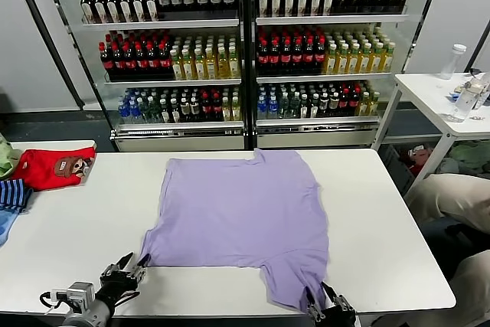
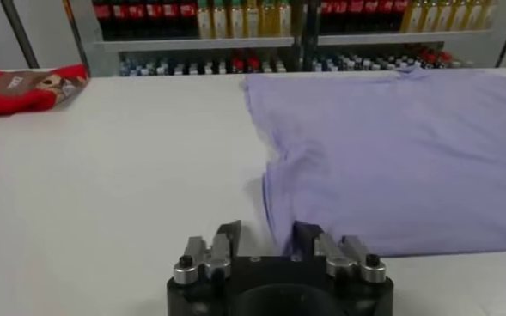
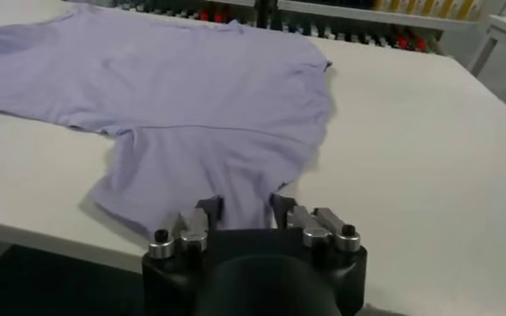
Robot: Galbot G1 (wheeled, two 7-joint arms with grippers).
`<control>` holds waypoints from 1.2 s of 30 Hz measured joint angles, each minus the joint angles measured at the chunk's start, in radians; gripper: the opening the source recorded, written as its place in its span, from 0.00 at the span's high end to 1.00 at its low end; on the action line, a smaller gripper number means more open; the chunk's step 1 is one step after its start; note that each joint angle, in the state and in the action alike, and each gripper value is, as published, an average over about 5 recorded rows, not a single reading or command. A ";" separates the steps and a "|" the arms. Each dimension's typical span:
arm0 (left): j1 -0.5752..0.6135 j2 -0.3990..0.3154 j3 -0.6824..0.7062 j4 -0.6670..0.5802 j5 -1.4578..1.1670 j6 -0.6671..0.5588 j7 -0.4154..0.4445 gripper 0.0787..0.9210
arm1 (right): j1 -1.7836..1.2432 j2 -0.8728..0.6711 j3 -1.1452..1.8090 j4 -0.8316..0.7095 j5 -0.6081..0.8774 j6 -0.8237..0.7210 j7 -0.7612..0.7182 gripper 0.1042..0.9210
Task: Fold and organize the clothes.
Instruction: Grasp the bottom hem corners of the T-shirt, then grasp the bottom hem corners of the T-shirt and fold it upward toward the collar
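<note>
Head view has the T-shirt point(image 1: 241, 216) spread flat mid-table point(image 1: 76, 243), long axis running from left to right across the table, with the near sleeve hanging down at lower right. Left gripper point(image 1: 129, 269) sits at lower left, right at the shirt's near left corner, and in its wrist view one finger looks to be on the cloth edge, though I can't tell if it's actually pinched. Right gripper point(image 1: 329, 308) is at the bottom right with its jaws narrowed around the sleeve tip, not gripped yet, so both arms are equally close and any fold would go away from them, up the frame.
</note>
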 measured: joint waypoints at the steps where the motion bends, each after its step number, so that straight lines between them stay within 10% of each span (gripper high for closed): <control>1: 0.001 -0.001 0.001 -0.002 0.000 -0.001 0.002 0.72 | -0.001 -0.002 0.003 0.003 0.003 0.000 -0.004 0.84; 10: 0.047 -0.005 -0.014 -0.048 -0.004 -0.016 -0.005 0.98 | -0.044 -0.045 0.094 0.085 0.045 -0.007 -0.051 0.99; 36: 0.282 0.039 -0.173 -0.258 -0.031 -0.046 -0.042 0.99 | -0.137 -0.046 0.257 0.235 0.074 -0.034 -0.109 0.99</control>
